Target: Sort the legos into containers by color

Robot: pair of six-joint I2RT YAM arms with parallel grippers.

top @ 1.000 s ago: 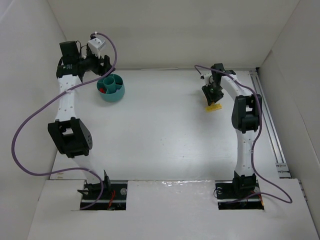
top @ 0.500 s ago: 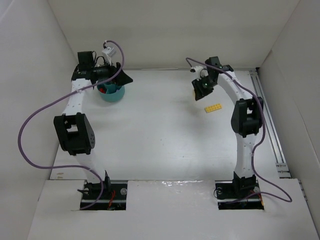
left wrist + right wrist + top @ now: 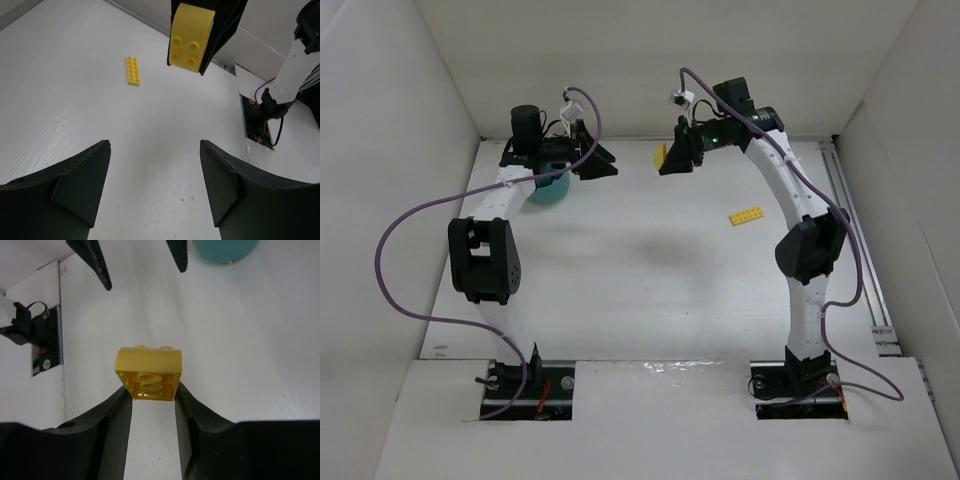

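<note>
Yellow brick (image 3: 148,372): pinched between the two fingers of the right claw (image 3: 151,389), off the table (image 3: 640,270) and in the air near its far edge.
Brick, facing: its studded face is turned toward the left claw (image 3: 154,150). Its hollow underside, with round tubes inside, is turned back toward the right wrist camera.
Brick, long axis: cannot tell; it looks chunky and nearly square from both wrist views.
Brick, look: plain bright yellow and glossy. Four studs show in two pairs in the left wrist view, with a smooth rounded part above them.
Brick, place from above: it shows as a small yellow patch at the tip of the right claw, between the two claws and clearly apart from the left one.
Right claw: clenched on the yellow brick, one finger on each side wall.
Left claw: released, its fingers spread wide with nothing between them, aimed at the brick and apart from it.
Flat yellow piece (image 3: 746,216): lies alone on the table, studs up in two rows, well apart from both claws. From above its long axis runs left to right, with the right end slightly farther away.
Bowl (image 3: 546,189): teal and round, at the far left of the table, mostly hidden under the left arm. Its inside is not visible.
</note>
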